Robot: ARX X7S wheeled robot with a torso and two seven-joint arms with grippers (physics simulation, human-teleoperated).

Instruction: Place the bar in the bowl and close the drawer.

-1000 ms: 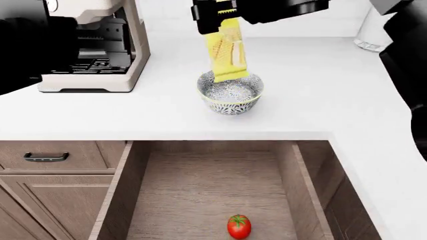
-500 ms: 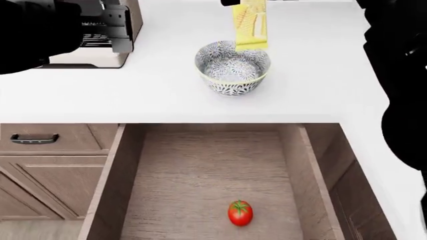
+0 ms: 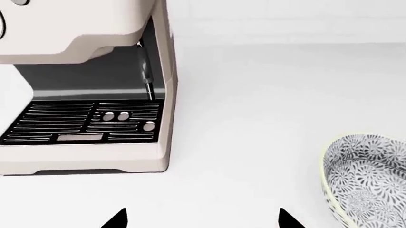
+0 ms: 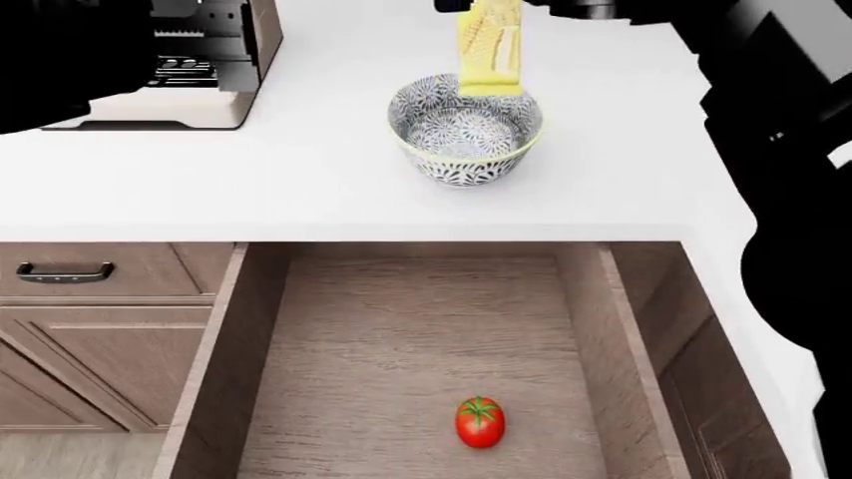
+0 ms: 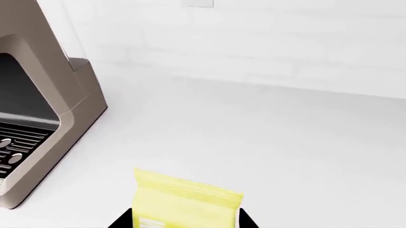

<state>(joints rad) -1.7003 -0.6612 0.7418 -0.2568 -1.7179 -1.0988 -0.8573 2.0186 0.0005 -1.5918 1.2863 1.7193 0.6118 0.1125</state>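
Note:
The yellow bar [image 4: 489,50] hangs upright, its lower end just over the far rim of the speckled bowl [image 4: 460,165] on the white counter. My right gripper [image 5: 185,224] is shut on the bar [image 5: 187,202], with a dark fingertip on each side of it. My left gripper [image 3: 201,223] is open with nothing between its tips, low over the counter between the coffee machine and the bowl [image 3: 368,180]. The brown drawer [image 4: 219,369] stands pulled out below the counter edge.
A red tomato [image 4: 480,421] lies on the drawer floor near the front. A beige coffee machine [image 4: 200,60] stands at the counter's back left. A small drawer with a dark handle [image 4: 63,271] sits left of the open one. My right arm [image 4: 785,150] fills the right side.
The head view has tilted down, so the bowl sits higher in frame and more of the drawer shows. The bar stays gripped over the bowl's far rim, shifted slightly left.

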